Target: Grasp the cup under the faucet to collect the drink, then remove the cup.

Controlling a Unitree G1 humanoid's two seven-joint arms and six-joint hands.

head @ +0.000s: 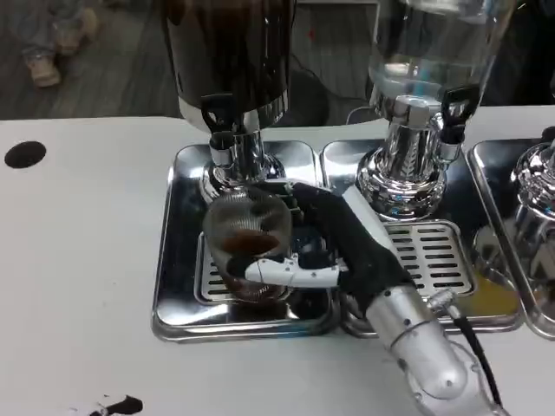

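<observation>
A clear glass cup (247, 238) with a little dark drink in it is held just above the grille of the left steel drip tray (178, 260). It sits below the black-handled faucet (218, 121) of the dark drink dispenser (230, 52). My right hand (334, 243) reaches in from the lower right and grips the cup, thumb across its front and fingers around its right and far side. No stream from the faucet is visible.
A second dispenser with clear liquid (425, 52) stands to the right on its own drip tray (434, 251). A third steel stand (533, 199) is at the right edge. A black mark (24, 153) lies on the white table at left.
</observation>
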